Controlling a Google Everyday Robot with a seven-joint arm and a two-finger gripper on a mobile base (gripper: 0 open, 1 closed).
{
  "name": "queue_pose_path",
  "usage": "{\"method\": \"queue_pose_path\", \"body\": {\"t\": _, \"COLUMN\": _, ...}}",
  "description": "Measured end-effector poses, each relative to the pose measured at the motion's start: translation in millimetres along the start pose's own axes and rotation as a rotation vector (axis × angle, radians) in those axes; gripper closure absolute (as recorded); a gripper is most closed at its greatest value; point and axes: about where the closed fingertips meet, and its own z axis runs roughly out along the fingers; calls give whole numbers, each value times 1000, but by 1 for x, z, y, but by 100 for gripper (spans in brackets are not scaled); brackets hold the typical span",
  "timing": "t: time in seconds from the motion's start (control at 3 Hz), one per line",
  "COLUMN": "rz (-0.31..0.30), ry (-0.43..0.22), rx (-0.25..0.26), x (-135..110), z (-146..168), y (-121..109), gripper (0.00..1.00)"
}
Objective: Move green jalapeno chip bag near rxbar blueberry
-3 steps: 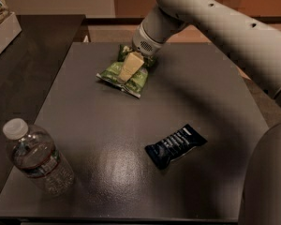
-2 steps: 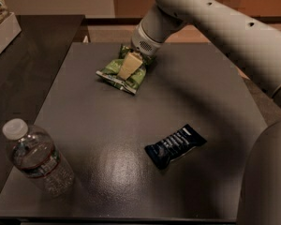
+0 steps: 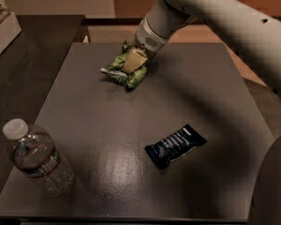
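Note:
The green jalapeno chip bag [image 3: 118, 71] is crumpled at the far middle of the dark table, and looks raised a little off the top. My gripper [image 3: 134, 61] is shut on the bag, its tan finger pressed into the bag's middle, with the white arm reaching in from the upper right. The rxbar blueberry [image 3: 175, 146], a dark navy wrapper with white lettering, lies flat at the near right of the table, well apart from the bag.
A clear plastic water bottle [image 3: 36, 158] with a white cap stands at the near left corner. A darker table [image 3: 23, 69] adjoins on the left, with a white box [image 3: 2, 29] at its far end. The robot's body fills the right edge.
The gripper has closed on the bag, bunching it up, and shifted it slightly toward the right and up from the table.

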Motion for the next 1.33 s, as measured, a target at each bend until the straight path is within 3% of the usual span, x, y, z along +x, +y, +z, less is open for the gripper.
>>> {"method": "queue_pose_path", "body": {"t": 0.33, "rz": -33, "ry": -16, "rx": 21, "x": 4, "z": -26, "y": 5, "gripper": 100}}
{"method": "queue_pose_path", "body": {"t": 1.0, "rz": -141, "ry": -15, "rx": 28, "x": 26, "z": -91, "y": 35, "gripper": 100}}
{"method": "queue_pose_path", "body": {"t": 1.33, "rz": -161, "ry": -4, "rx": -12, "x": 42, "z": -106, "y": 55, "gripper": 100}}
